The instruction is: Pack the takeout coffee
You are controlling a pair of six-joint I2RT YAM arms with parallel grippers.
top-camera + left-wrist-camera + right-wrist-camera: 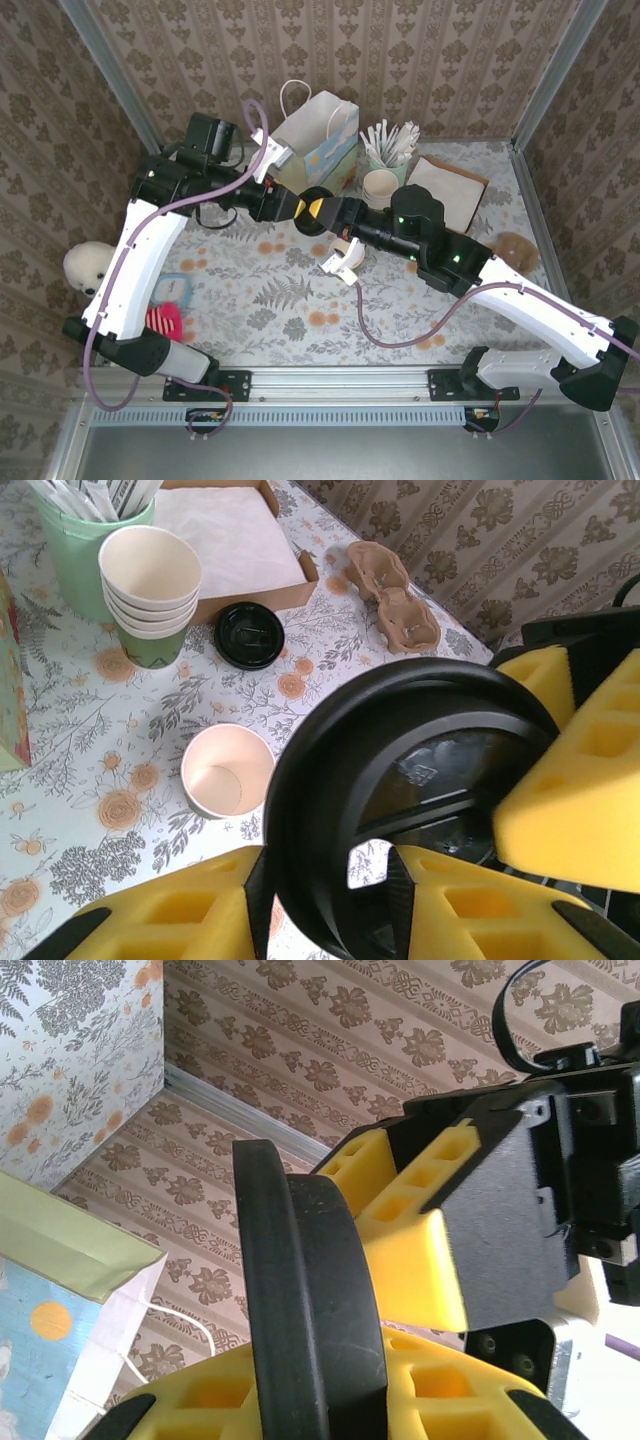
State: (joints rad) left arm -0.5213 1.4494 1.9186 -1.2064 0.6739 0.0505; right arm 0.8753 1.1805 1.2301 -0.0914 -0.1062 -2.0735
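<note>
Floral cloth covers your table (260, 290). Nearest the arm bases, off to the left, a pink striped thing (168, 322) lies half under your left arm, with a white soft toy (85, 265) just beyond it at the table's edge.

Mid-table the 2 arms meet in the air. Your left gripper (330, 905) has its yellow fingers (170, 915) still open around the lower rim of the black lid (400, 760). Your right gripper (310, 1400) pinches the same lid from the other side, 1 finger on each face — and alone holds it, clear of the table.

Below it, to the left in the left wrist view, the lone cup (228, 775) stands upright and open on the cloth, cream inside. Its outer colour is hard to tell from that angle.

Farther back a spare lid (249, 635) lies flat, just beside a stack of cups (150, 590) that are green outside, cream inside and nested upright. Behind the stack stands a green holder (85, 555) full of wrapped sticks. Beside that is a brown cardboard tray (250, 600) of white napkins. A brown pulp cup carrier (395, 590) lies to the right of the tray, near the wall.

At the back a paper bag (320, 140) stands open with its handle up — directly behind the held lid in the top view, against the patterned wallpaper (400, 50).
</note>
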